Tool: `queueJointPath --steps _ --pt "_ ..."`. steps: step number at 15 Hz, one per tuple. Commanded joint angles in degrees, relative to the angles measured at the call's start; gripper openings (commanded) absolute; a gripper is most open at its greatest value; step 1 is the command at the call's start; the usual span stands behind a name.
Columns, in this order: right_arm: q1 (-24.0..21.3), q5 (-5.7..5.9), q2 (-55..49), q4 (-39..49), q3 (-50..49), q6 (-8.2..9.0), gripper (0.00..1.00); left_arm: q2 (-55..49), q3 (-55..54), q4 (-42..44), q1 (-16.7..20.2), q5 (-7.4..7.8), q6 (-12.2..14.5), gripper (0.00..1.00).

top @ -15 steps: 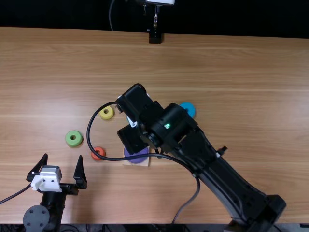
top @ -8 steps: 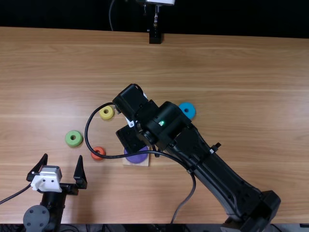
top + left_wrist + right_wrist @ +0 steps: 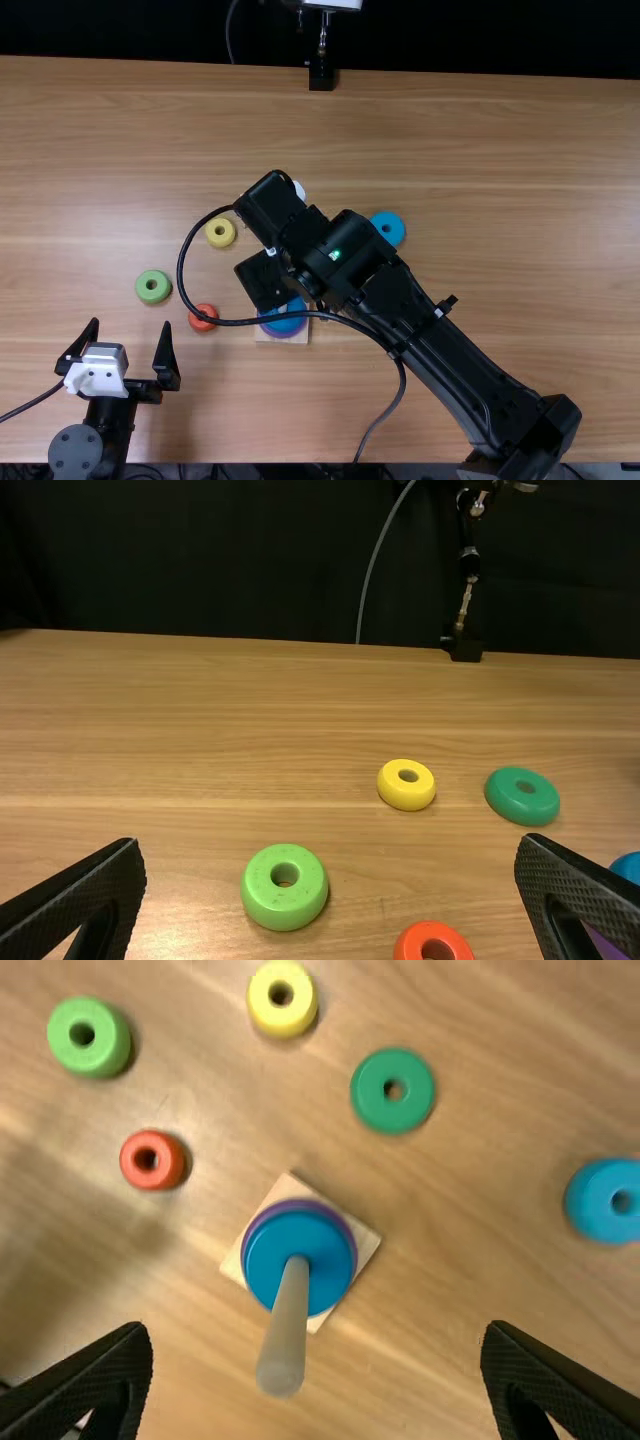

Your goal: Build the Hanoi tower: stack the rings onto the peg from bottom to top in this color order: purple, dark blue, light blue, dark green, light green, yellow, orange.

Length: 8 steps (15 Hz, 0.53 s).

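Note:
My right gripper [image 3: 264,279] hangs over the peg area in the top view. In its wrist view the right gripper [image 3: 315,1332] stands open around the pale peg [image 3: 287,1330], touching no ring. A dark blue ring [image 3: 318,1245] lies around the peg on the purple ring [image 3: 262,1212], above the wooden base [image 3: 362,1244]. Loose on the table are the light blue ring [image 3: 592,1200], dark green ring [image 3: 368,1092], light green ring [image 3: 142,287], yellow ring [image 3: 229,241] and orange ring [image 3: 194,314]. My left gripper [image 3: 131,325], at the near left, is open; its wrist view shows this gripper [image 3: 330,843] empty.
A black cable [image 3: 184,262] loops from the right arm past the yellow and orange rings. The right arm stretches diagonally over the table's near right part. A black stand [image 3: 321,76] is at the table's far edge [image 3: 450,73].
The dark blue ring now shows on top of the purple one, where purple alone was visible before. My right gripper has shifted slightly toward the table's far edge. The left arm has kept still.

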Motion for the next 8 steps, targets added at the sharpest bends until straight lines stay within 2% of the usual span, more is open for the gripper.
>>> queueJointPath --steps 1,3,4,6,8 --pt "0.1 1.68 -0.5 1.2 1.4 0.47 1.0 -0.6 -2.1 -0.2 0.7 0.01 0.4 1.0" --pt "-0.1 1.58 -0.4 3.7 1.6 0.57 1.0 -0.6 -2.1 -0.2 0.7 0.01 0.4 1.0" --pt "-1.7 1.58 -0.4 5.1 1.3 0.57 1.0 -0.6 -2.1 -0.2 0.7 0.01 0.4 1.0" --pt "-8.1 1.47 -0.2 9.1 0.7 0.68 1.0 -0.6 -2.1 -0.2 0.7 0.01 0.4 1.0" --pt "-11.6 1.47 1.1 12.1 -1.6 0.68 1.0 -0.6 -2.1 -0.2 0.7 0.01 0.4 1.0"
